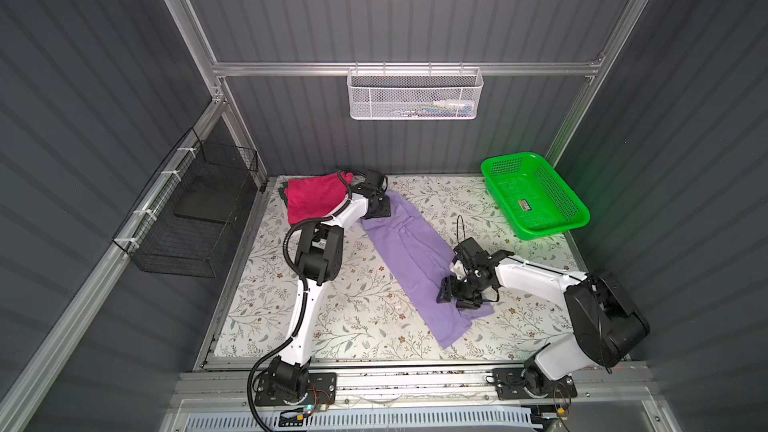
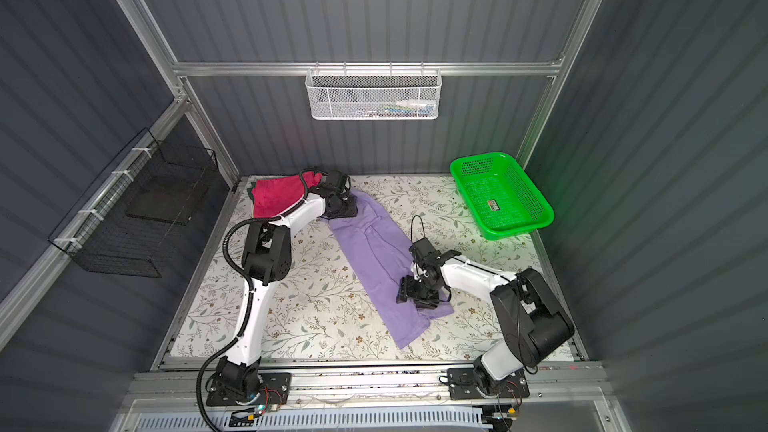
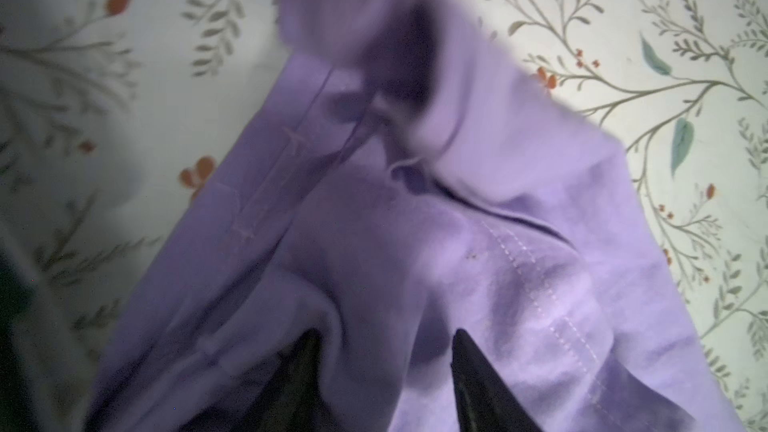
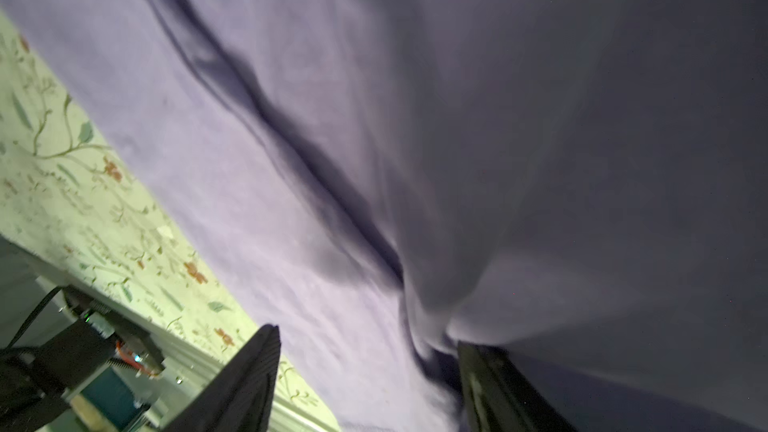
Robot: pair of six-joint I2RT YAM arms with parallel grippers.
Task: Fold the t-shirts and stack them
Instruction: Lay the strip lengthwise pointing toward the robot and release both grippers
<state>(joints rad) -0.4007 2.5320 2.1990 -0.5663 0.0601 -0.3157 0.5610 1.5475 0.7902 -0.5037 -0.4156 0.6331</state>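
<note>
The lavender t-shirt [image 1: 415, 251] [image 2: 374, 243] lies as a long narrow strip running diagonally across the floral table. At its far end, my left gripper [image 1: 380, 211] [image 3: 385, 333] is open, with a ridge of cloth near the collar rising between its fingers. Over the shirt's near end, my right gripper [image 1: 455, 299] [image 4: 368, 334] is open wide, and a fold of cloth drapes over one finger [image 4: 490, 384]. The magenta t-shirt [image 1: 311, 197] [image 2: 276, 197] lies folded at the back left, on top of the dark green t-shirt [image 1: 283, 195], of which only an edge shows.
A bright green mesh basket [image 1: 552, 230] [image 2: 519, 230] stands at the back right corner. A white mesh basket [image 1: 413, 95] hangs on the back rail and a black wire basket [image 1: 187, 218] on the left wall. Floral cloth [image 1: 353, 305] covers the table.
</note>
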